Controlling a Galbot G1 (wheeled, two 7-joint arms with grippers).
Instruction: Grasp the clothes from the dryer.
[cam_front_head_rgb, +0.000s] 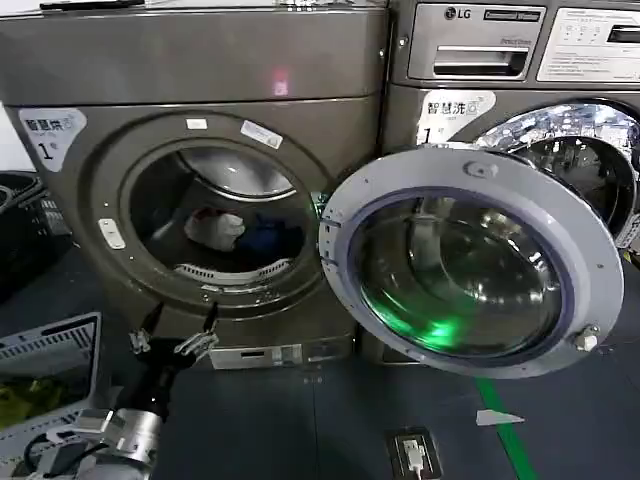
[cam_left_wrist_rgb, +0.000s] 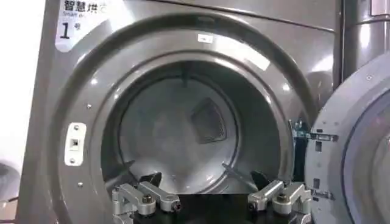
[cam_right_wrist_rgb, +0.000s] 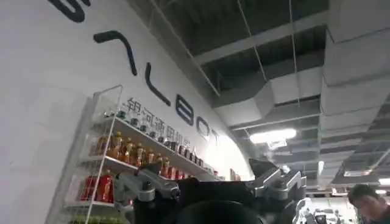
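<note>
Hovering low in front of the dryer (cam_front_head_rgb: 190, 190), my left gripper (cam_front_head_rgb: 178, 325) holds its two dark fingertips spread well apart, with nothing between them and nothing touching them. It sits just below the round opening, level with the lower rim, its silver knuckle joints catching the light, and the chrome wrist slopes down behind it toward the bottom left corner of the head view. In the left wrist view the same gripper (cam_left_wrist_rgb: 207, 181) points straight into the drum, whose smooth grey metal wall curves back to a flat rear plate bearing a raised ridged panel. The clothes (cam_front_head_rgb: 240, 232) lie on the drum floor, well inside and apart from my fingers: a soft crumpled white piece with a touch of red, and a dark blue piece slumped just beside it. The dryer's front is brushed bronze-grey metal with a broad dished ring around the porthole, a white sticker marked 1 (cam_front_head_rgb: 50, 132) at the upper left and a small pink light (cam_front_head_rgb: 280, 85) on the top panel. Its door (cam_front_head_rgb: 470, 265) stands swung fully open to the right, a pale grey ring around a domed glass bowl with a green reflection. My right gripper (cam_right_wrist_rgb: 210, 182) is raised and aimed toward a ceiling and a wall shelf of bottles (cam_right_wrist_rgb: 131, 152), its fingers spread and empty.
</note>
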